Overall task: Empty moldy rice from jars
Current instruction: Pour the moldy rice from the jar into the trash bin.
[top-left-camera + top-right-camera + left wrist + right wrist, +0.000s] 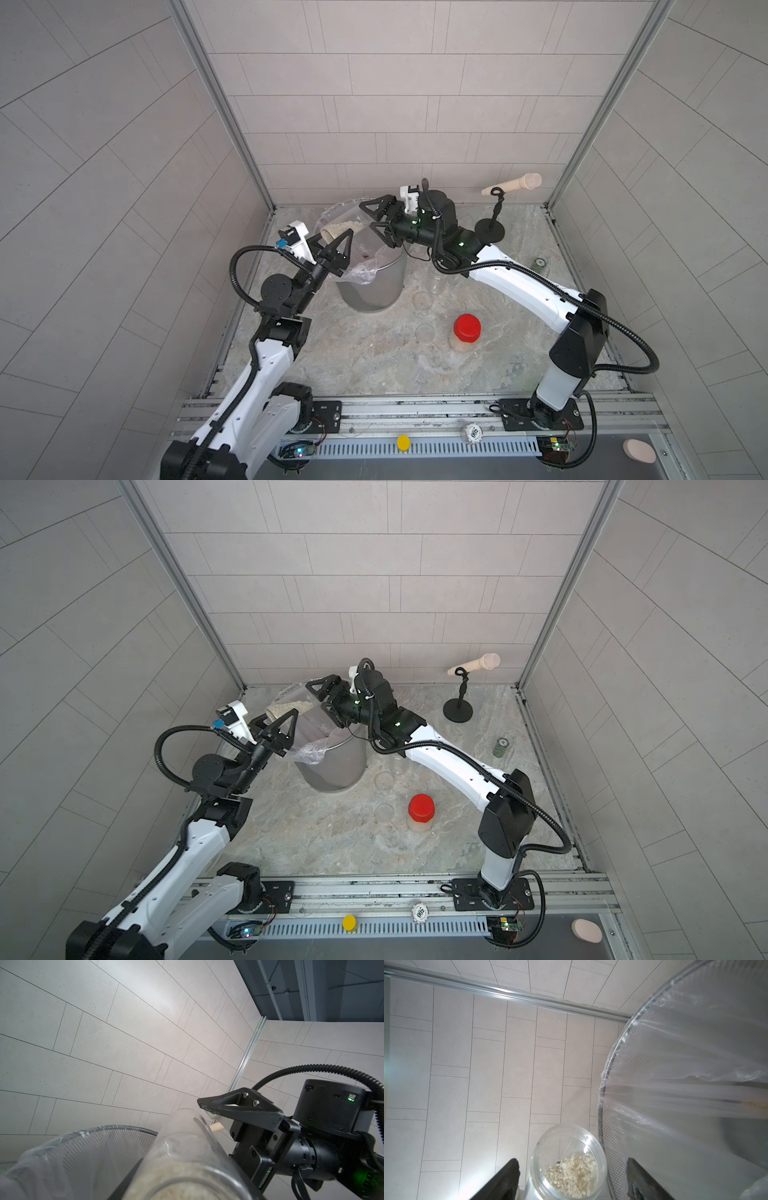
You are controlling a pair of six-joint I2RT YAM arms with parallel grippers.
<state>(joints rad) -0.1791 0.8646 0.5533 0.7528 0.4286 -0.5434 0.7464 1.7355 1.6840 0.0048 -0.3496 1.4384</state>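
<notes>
1. One metal bin (374,286) with a plastic liner stands near the counter's (353,357) far-left corner.
2. Two claws meet above its rim. The left claw (336,236) pinches a lidless jar (332,227). The right claw (365,216) is spread, its fingers flanking the jar's mouth without touching.
3. The jar's long axis lies almost level, mouth toward the right claw.
4. Only the top views show the red-lidded jar (465,332), upright right of the counter's centre.
5. Only the right wrist view looks into the mouth, at loose moldy rice (573,1174).
</notes>
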